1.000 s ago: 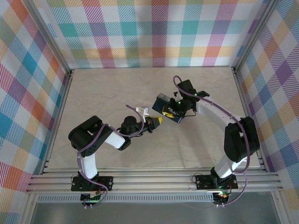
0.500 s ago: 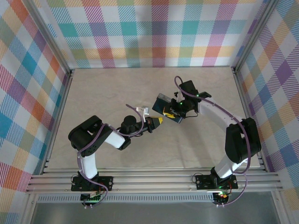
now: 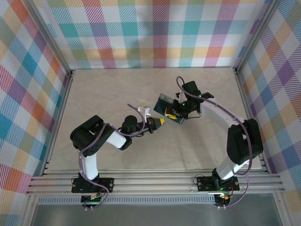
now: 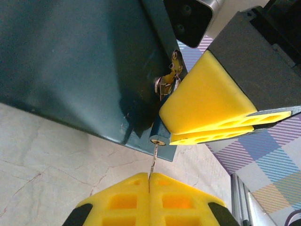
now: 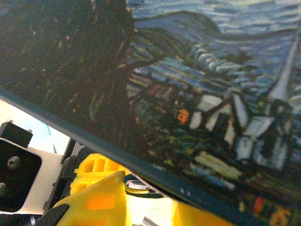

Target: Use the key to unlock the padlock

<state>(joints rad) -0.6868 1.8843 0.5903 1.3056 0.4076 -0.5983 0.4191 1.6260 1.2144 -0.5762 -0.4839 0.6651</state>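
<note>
Over the last second very little has changed: the left arm has edged a touch toward the padlock (image 3: 165,104), which stays where it was, held up over the middle of the counter (image 3: 103,94), and both hands keep the same grip. The left hand (image 4: 149,177) is pressed fully closed, its ribbed yellow plastic fingertips pinching the key (image 4: 153,161), a thin, flat silvery blade whose tip meets a small round brass-rimmed keyhole (image 4: 158,140) at the padlock's lower end. The right hand (image 3: 175,113) is closed partway on the padlock, one wedge-shaped yellow finger (image 4: 207,103) flat against its side. The padlock is a small dark blue lock hung on a slab-like teal box with rounded corners. The box's edge and underside are smooth, matte dark teal with faint scuffs, and its broad face is printed with a swirling night-sky painting. The counter has a pale, marbled, stone-like finish.
</note>
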